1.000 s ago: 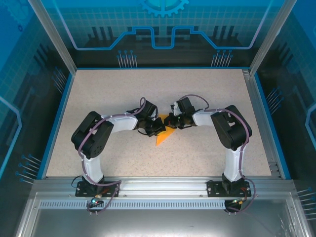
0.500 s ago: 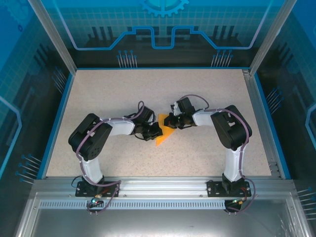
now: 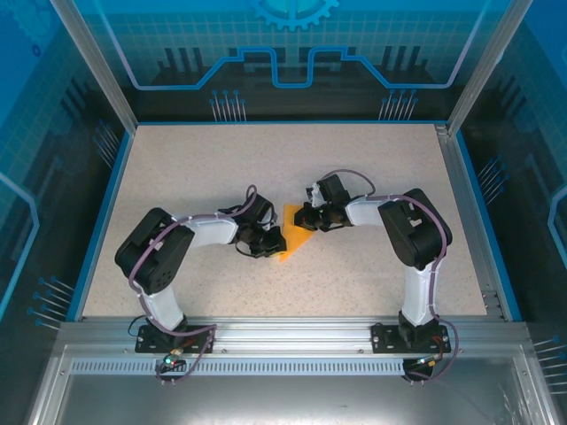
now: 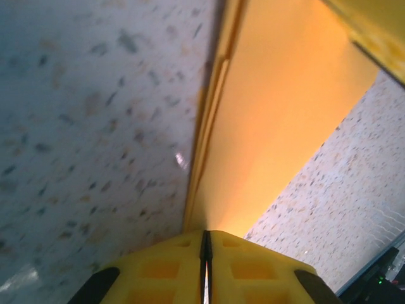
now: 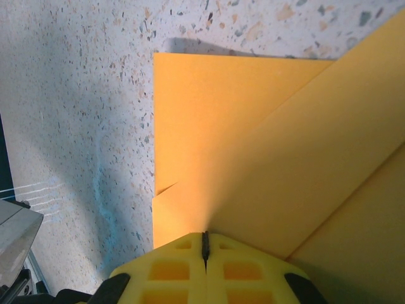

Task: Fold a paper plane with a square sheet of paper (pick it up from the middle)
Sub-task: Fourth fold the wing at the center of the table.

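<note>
Right now my left gripper (image 4: 205, 244) is clenched, its two yellow fingers pressed together with only a hairline seam between them. The folded sheet of paper (image 4: 278, 126) begins right at those fingertips and runs away ahead of them and off to their right. A stacked edge of several layers leads straight out from the seam. Left of that edge, ahead of my fingers, is speckled table (image 4: 82, 126), and more table shows past the sheet's far right side. Whether a layer is nipped between these fingers I cannot tell.

My right gripper (image 5: 204, 244) is clenched as well, jaws closed to a thin line. The sheet lies directly ahead of its tips and spreads to their right, with a square corner ahead and a little to the left. Diagonal flaps overlap on the right. A small notch in the sheet's left edge sits just ahead-left of the tips. I cannot tell whether this gripper pinches paper or merely rests on it.

From above, my two grippers face each other with the sheet between them.
</note>
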